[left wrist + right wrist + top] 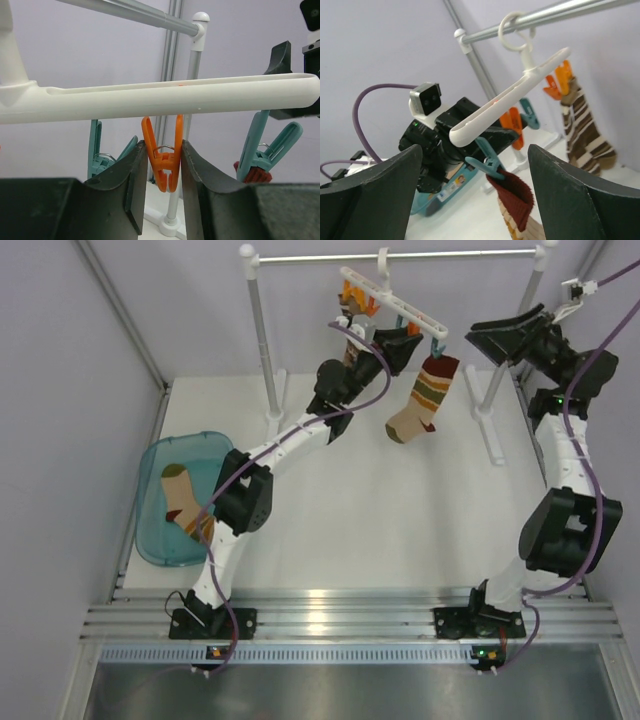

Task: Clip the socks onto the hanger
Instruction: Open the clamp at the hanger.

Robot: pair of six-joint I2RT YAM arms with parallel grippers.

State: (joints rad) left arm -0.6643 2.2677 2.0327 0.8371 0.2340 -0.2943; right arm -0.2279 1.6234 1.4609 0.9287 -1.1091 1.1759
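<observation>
Hanger [165,95]: white moulded plastic, smooth, soft sheen. Orange clip [162,167] and teal clips [262,152]: glossy plastic with bare wire springs. Rail [135,12]: brushed metal, satin finish; its end cap [201,17] is glossy white plastic. Left gripper [163,155] fingers [215,195]: matt black plastic, slightly grainy. Socks are knit cloth: tan sock [420,400] has a ribbed maroon cuff, brown sock [587,135] the same soft knit. Tray [155,530]: translucent teal plastic, shiny. Table [400,510]: flat matt white. Frame [350,620]: bare aluminium extrusion, bright glare. Cable [355,112]: smooth purple sheath.
</observation>
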